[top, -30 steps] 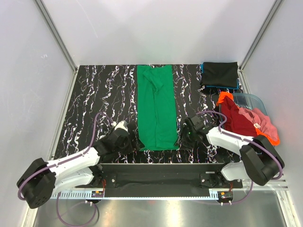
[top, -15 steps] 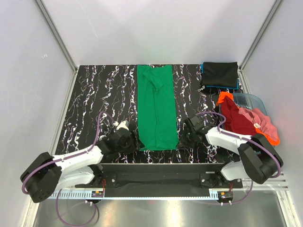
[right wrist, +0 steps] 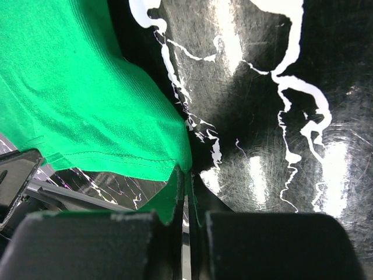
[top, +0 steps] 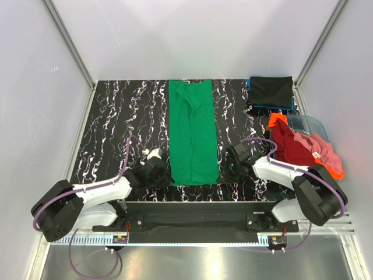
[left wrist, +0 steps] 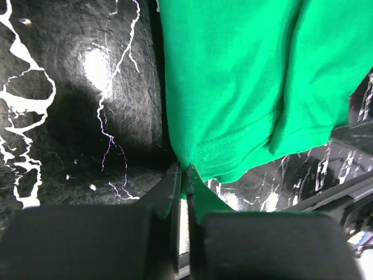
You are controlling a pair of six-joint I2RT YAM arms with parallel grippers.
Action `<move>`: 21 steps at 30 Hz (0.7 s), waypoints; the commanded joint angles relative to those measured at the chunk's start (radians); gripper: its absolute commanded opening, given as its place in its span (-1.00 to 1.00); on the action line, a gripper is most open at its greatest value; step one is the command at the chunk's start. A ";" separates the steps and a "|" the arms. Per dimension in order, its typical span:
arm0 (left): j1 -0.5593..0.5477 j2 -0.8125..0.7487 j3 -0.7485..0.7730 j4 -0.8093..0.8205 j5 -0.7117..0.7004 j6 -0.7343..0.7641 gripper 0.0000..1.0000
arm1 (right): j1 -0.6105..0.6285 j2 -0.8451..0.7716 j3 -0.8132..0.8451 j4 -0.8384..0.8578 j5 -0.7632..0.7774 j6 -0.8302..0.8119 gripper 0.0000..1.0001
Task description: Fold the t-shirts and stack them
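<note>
Bright green t-shirt [top: 192, 133], soft ribbed knit folded into a long narrow strip, lies flat on the glossy black marbled tabletop [top: 116, 128]. Left pincer [left wrist: 185, 181] is clamped on its near-left hem corner, right pincer [right wrist: 187, 179] on the near-right corner.

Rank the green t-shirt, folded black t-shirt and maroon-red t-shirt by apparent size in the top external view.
Largest: green t-shirt.
Then black t-shirt and maroon-red t-shirt, too alike to rank; the maroon-red one is bunched.
</note>
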 commanded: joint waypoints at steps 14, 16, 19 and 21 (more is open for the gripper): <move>-0.234 -0.291 0.078 -0.328 -0.144 -0.124 -1.00 | 0.176 -0.309 -0.060 -0.175 0.065 0.160 -1.00; -0.286 -0.350 0.113 -0.417 -0.189 -0.139 -1.00 | 0.205 -0.365 -0.043 -0.207 0.093 0.200 -1.00; -0.300 -0.378 0.199 -0.505 -0.216 -0.129 -1.00 | 0.231 -0.409 0.018 -0.267 0.134 0.216 -1.00; -0.300 -0.376 0.261 -0.548 -0.261 -0.098 -1.00 | 0.230 -0.404 0.067 -0.307 0.192 0.200 -1.00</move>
